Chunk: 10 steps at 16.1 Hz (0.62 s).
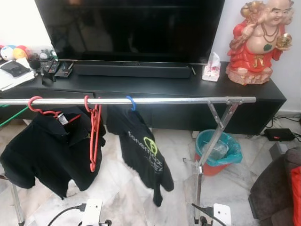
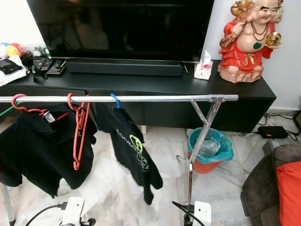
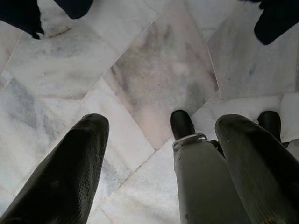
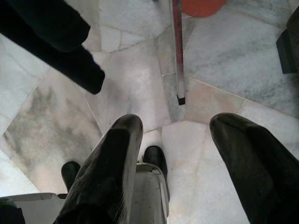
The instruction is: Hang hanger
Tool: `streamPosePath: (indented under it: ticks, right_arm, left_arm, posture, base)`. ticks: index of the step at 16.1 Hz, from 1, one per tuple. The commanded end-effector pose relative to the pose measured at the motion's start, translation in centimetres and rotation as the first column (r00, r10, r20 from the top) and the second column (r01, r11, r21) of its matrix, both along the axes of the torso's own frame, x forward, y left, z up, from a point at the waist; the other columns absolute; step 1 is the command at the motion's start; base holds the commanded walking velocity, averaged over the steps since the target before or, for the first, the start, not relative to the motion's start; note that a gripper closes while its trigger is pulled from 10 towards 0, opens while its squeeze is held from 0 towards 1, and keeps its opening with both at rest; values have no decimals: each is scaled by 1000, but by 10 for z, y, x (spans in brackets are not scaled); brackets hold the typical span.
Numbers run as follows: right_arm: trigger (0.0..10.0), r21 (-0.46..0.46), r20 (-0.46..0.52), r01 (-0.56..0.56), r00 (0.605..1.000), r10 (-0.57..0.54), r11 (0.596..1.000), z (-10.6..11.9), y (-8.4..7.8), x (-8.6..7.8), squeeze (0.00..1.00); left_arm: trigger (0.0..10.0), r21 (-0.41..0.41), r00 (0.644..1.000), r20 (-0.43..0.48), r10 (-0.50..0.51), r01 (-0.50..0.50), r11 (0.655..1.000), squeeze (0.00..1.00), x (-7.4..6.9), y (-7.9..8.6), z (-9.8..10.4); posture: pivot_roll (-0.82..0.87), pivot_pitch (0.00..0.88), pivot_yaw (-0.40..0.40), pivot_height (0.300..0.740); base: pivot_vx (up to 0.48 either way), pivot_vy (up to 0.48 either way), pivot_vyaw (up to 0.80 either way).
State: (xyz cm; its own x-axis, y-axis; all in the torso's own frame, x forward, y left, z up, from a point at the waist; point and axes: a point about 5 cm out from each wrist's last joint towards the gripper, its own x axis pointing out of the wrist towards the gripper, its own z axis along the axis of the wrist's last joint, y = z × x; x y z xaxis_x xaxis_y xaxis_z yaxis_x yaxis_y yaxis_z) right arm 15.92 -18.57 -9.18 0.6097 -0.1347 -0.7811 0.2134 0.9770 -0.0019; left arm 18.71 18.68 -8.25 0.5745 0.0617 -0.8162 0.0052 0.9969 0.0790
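Three hangers (image 1: 92, 136) on rail (image 1: 164, 100) above marble floor (image 3: 154, 79)

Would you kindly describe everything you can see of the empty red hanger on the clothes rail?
The empty red hanger looks like thin plastic or coated wire. Its hook is over the silver rail, and the body hangs straight down, turned nearly edge-on to the head camera, so it reads as a narrow loop. It carries no garment. It sits between the black shirt on a red hanger and the printed black T-shirt on a blue hanger, in front of and seemingly against the former.
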Motion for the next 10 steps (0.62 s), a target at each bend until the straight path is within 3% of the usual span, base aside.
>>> streamPosePath:
  ticks: [1, 10]
  right_arm:
    - [10000, -1, -8, 0, 1000, 0, 1000, -1, 0, -2, 0]
    - [10000, -3, -8, 1, 1000, -1, 1000, -1, -1, -2, 0]
  left_arm:
    - [10000, 5, 1000, -13, -13, 14, 1000, 0, -3, 0, -2]
    - [10000, 0, 1000, 0, -19, 19, 1000, 0, 0, 0, 0]
  posture:
    - [-193, 0, 35, 740]
    - [-192, 0, 31, 740]
  base:
    - [0, 0, 0]
    - [0, 0, 0]
